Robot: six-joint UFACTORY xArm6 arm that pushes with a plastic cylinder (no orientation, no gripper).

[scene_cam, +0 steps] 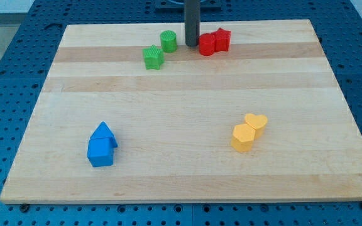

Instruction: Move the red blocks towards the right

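Two red blocks sit side by side near the view's top centre: a red cylinder-like block [207, 44] and a red star block [221, 39] to its right, touching. My tip [191, 44] is the lower end of the dark rod, just left of the red cylinder-like block and right of the green cylinder [168, 41]. It stands very close to the red block; whether it touches cannot be told.
A green star block [153, 57] lies below-left of the green cylinder. Two blue blocks [102, 145] sit together at the lower left. Two yellow blocks [249, 131] sit together at the lower right. The wooden board [181, 182] rests on a blue perforated table.
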